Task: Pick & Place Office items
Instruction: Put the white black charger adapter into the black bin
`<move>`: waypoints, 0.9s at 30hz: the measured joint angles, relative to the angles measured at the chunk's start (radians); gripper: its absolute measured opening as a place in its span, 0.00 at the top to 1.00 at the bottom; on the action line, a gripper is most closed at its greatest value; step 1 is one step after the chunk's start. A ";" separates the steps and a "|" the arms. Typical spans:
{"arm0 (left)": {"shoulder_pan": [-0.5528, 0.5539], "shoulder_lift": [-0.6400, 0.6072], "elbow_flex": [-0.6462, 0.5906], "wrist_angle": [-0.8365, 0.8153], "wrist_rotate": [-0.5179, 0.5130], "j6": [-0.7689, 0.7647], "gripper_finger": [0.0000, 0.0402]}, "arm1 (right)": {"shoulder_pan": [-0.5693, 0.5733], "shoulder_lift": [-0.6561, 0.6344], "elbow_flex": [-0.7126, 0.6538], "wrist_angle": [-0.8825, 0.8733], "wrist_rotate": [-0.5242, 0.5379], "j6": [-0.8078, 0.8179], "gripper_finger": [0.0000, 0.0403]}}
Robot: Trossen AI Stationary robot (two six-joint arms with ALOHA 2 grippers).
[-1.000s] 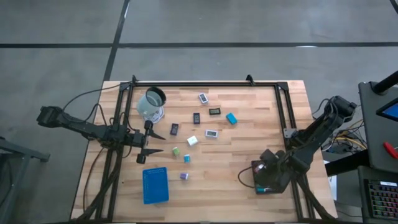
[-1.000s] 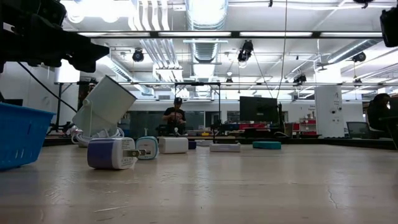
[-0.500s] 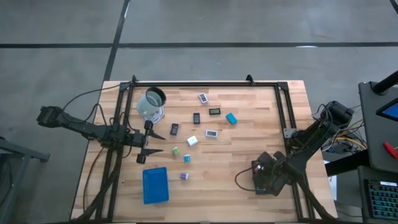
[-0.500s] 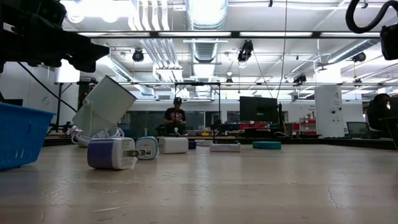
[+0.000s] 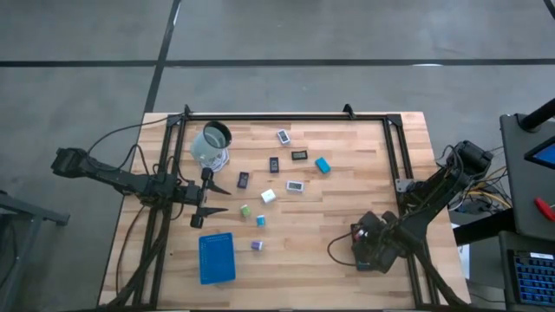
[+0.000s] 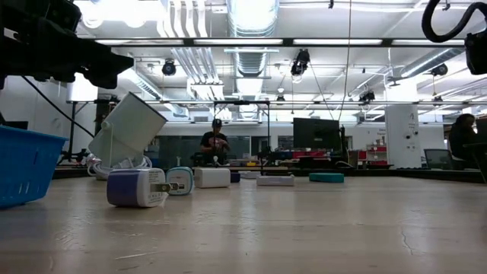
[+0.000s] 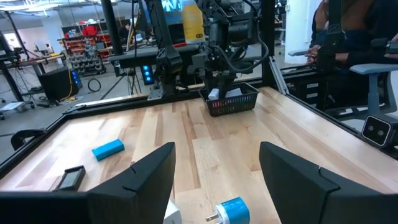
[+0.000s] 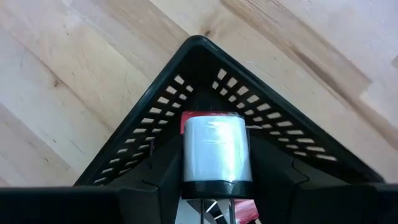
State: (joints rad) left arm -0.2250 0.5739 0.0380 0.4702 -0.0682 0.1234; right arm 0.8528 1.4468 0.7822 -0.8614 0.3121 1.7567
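Note:
Several small office items lie on the table's middle: a teal block [image 5: 323, 165], a white block [image 5: 269, 196], a green block [image 5: 245, 210], a purple block [image 5: 257, 245] and flat dark rectangles [image 5: 244, 179]. My right gripper [image 5: 371, 244] points down into the black tray [image 8: 155, 130] at the near right, shut on a white block with a dark band [image 8: 214, 152]. At the table's left my left gripper [image 5: 224, 199] waits open and level, with nothing between its fingers. My right gripper has the white block [image 8: 214, 140] between its two fingers, which come from above, pointing steeply down. The block stands along the fingers over a corner of the black tray. Whether its lower end rests on the tray floor is hidden by the block itself.
A clear cup [image 5: 212, 145] lies tipped at the far left. A blue tray [image 5: 217, 257] stands at the near left. A black frame [image 5: 286, 116] runs along the table's far edge and both sides. Bare wood lies between the items and the black tray.
My right gripper has sunk a little into the black tray with the white block, then kept still.

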 joint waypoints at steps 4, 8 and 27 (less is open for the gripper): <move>0.000 0.000 0.000 0.000 0.000 0.000 0.41 | 0.000 0.002 -0.001 -0.013 -0.003 0.021 0.59; 0.000 0.000 0.000 0.000 0.000 0.000 0.41 | 0.000 0.004 -0.001 -0.019 -0.002 0.024 0.57; 0.000 0.000 0.000 0.000 0.000 0.000 0.41 | 0.000 0.003 0.030 -0.023 0.031 0.023 0.42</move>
State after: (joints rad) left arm -0.2251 0.5739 0.0380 0.4702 -0.0681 0.1234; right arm 0.8524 1.4502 0.8120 -0.8845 0.3431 1.7798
